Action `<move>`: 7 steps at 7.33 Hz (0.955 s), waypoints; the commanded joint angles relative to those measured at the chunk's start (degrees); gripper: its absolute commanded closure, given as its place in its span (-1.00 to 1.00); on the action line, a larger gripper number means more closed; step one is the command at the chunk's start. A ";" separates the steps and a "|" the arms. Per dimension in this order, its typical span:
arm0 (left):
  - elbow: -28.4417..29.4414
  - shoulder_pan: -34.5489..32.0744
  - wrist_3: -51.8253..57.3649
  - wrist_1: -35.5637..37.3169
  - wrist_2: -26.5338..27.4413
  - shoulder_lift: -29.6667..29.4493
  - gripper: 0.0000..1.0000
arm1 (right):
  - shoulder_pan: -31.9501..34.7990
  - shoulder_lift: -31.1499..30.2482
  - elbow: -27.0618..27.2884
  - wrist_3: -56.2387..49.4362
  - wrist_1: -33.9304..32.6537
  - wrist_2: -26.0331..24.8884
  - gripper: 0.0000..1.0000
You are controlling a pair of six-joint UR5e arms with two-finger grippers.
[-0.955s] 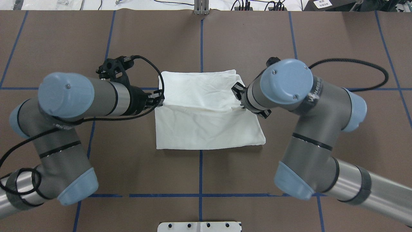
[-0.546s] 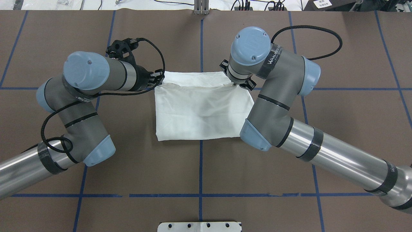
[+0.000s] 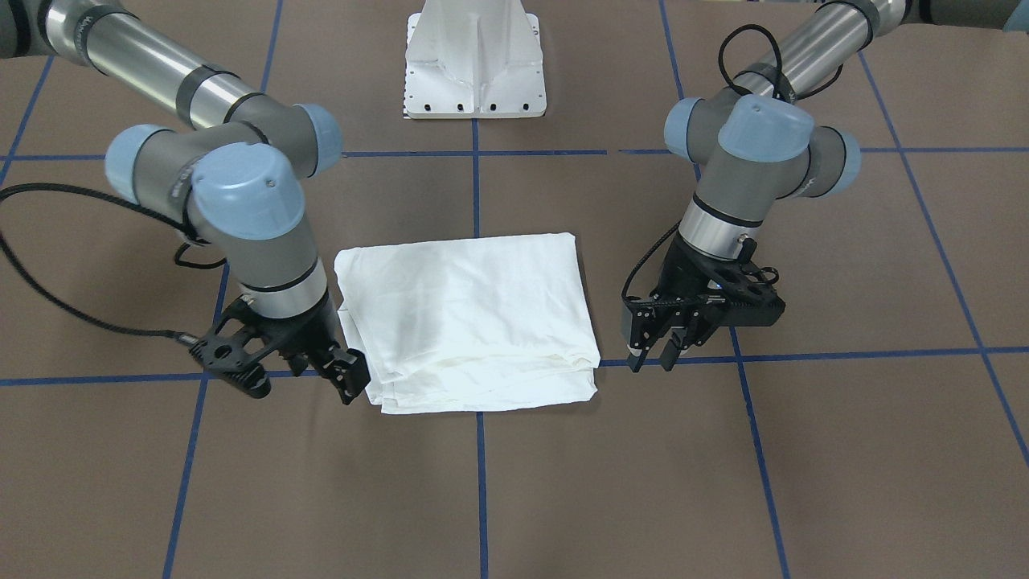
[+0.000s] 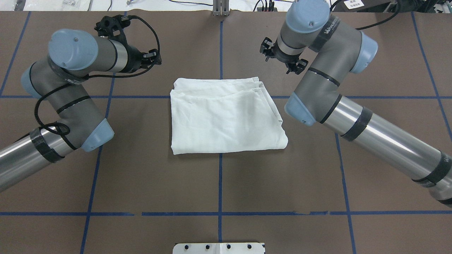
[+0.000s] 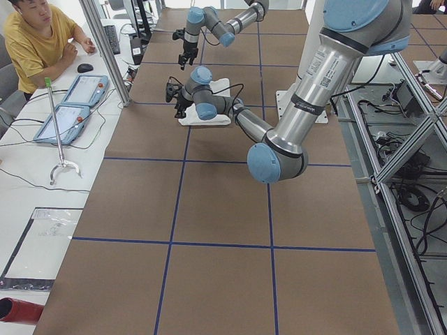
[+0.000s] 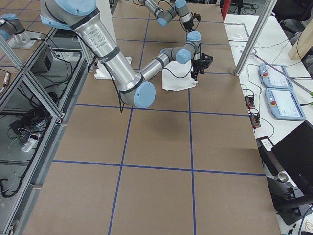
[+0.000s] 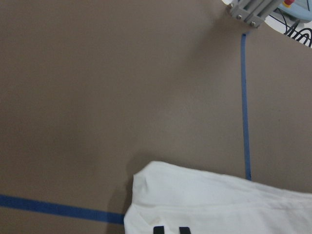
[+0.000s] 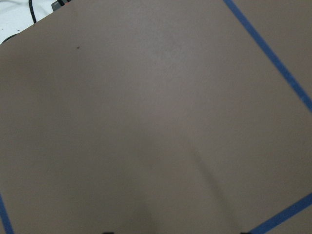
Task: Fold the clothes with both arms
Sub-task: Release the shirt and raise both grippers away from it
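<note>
The white T-shirt point(image 4: 226, 120) lies folded into a rough rectangle at the middle of the brown table, several layers stacked at its far edge; it also shows in the front view point(image 3: 466, 322). My left gripper point(image 4: 153, 58) hovers off the shirt's far left corner, open and empty; in the front view point(image 3: 653, 358) a gap shows between its fingers. My right gripper point(image 4: 280, 60) hovers off the far right corner, open and empty, beside the shirt in the front view point(image 3: 342, 378). The left wrist view shows one shirt corner point(image 7: 219, 204). The right wrist view shows only table.
The white metal pedestal base point(image 4: 219, 248) stands at the table's near edge, also in the front view point(image 3: 474, 64). Blue tape lines grid the brown table point(image 4: 141, 176). An operator point(image 5: 42, 42) sits by tablets point(image 5: 73, 105) beyond the far edge.
Both grippers carried the shirt's near layer to the far edge, let it go, then moved outward and farther away. The shirt now lies flat, folded over.
</note>
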 commanded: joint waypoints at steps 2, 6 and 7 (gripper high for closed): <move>0.22 -8.34 15.94 0.70 -10.02 2.34 -0.08 | 11.85 -7.84 -0.11 -22.62 0.07 10.54 -1.00; -0.21 -28.19 54.52 12.24 -27.87 9.12 -0.05 | 31.36 -15.16 0.15 -71.60 -15.49 21.13 -1.00; -0.82 -31.81 61.57 18.92 -27.99 9.12 -0.09 | 36.80 -14.72 0.93 -83.93 -24.10 21.13 -1.00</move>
